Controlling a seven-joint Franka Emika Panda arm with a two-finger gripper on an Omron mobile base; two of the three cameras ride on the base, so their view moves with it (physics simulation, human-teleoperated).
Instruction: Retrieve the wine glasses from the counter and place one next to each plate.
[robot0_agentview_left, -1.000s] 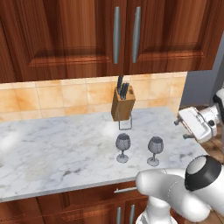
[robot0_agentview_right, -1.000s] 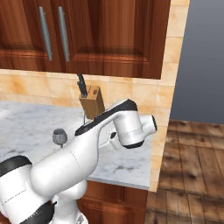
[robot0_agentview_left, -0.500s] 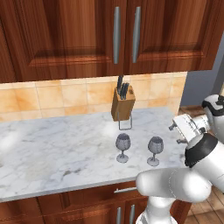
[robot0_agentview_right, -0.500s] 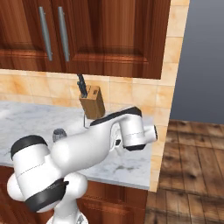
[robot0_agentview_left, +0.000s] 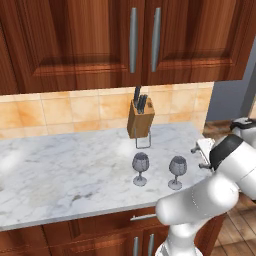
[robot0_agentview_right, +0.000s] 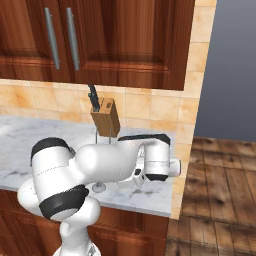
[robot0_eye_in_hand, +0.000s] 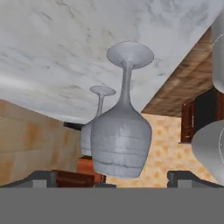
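While the gripper (robot0_eye_in_hand: 109, 179) stands with its fingers wide apart and empty, right of the knife block (robot0_agentview_left: 140, 119), it should advance level until the nearer wine glass (robot0_agentview_left: 177, 172), in front of that block, sits between them.

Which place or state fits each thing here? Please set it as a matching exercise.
Things:
1. wooden knife block
2. two smoky grey stemmed wine glasses
3. robot's two-finger hand

Places or states:
A. open, at the counter's right end
B. upright near the front edge of the white-grey marble counter
C. at the back, against the tan tiles

Pairs: 1-C, 2-B, 3-A
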